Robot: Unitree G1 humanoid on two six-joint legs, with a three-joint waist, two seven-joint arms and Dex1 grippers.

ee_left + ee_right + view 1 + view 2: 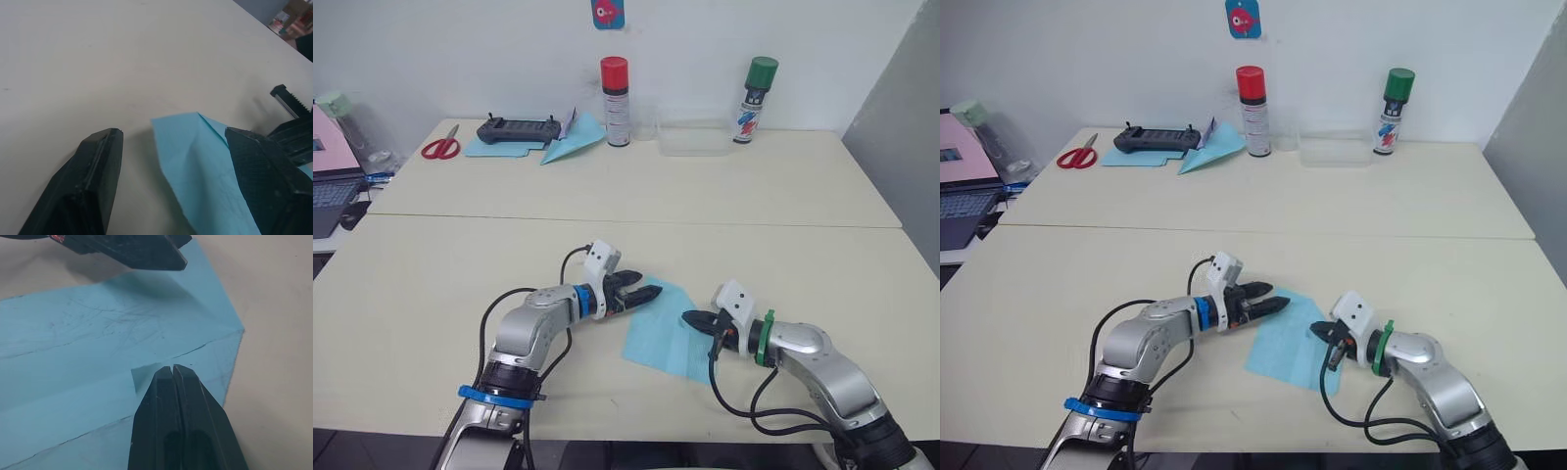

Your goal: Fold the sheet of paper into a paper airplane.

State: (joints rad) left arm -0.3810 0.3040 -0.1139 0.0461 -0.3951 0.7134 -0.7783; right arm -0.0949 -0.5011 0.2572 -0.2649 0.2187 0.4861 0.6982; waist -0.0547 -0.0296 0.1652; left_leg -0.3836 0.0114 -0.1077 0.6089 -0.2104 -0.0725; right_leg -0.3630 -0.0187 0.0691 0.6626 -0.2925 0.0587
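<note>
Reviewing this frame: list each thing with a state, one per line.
sheet of paper: flat on the near table, partly folded, creases showing.
left tool: open, one finger over the sheet's far corner.
right tool: shut, tips on the sheet.
red-capped spray can: upright, capped.
green-capped spray can: upright, capped.
red scissors: lying flat.
paper dart: folded.

Bright even indoor light; soft shadows under arms; wrist views slightly soft close up.

Cream table [460, 284], sheet of paper [661, 338]
</note>
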